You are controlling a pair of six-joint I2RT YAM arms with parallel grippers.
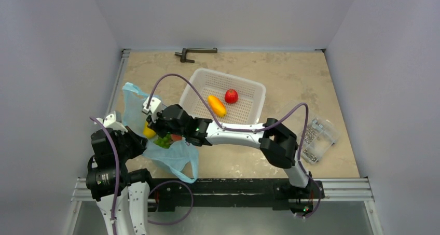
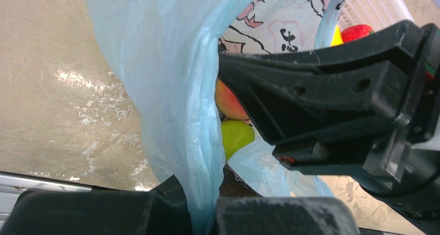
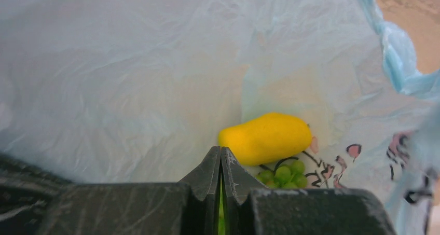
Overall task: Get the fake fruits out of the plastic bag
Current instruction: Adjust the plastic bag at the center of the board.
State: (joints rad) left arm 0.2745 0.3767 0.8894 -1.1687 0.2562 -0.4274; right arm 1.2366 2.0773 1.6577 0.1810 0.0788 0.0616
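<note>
Right wrist, right arm [image 1: 233,134] inside plastic bag [image 3: 129,79], jaws shut and empty above grape bunch [image 3: 283,175]

No words, brand names or numbers can be read anywhere. The plastic bag [image 2: 166,64] carries a pink-and-white cartoon print [image 2: 270,25] with one bold black mark like a written character, too cut off to make out.

Robot lab test cell, plain white walls [image 1: 52,64] boxing a beige tabletop [image 1: 296,69], aluminium mounting rail [image 1: 345,187]
</note>
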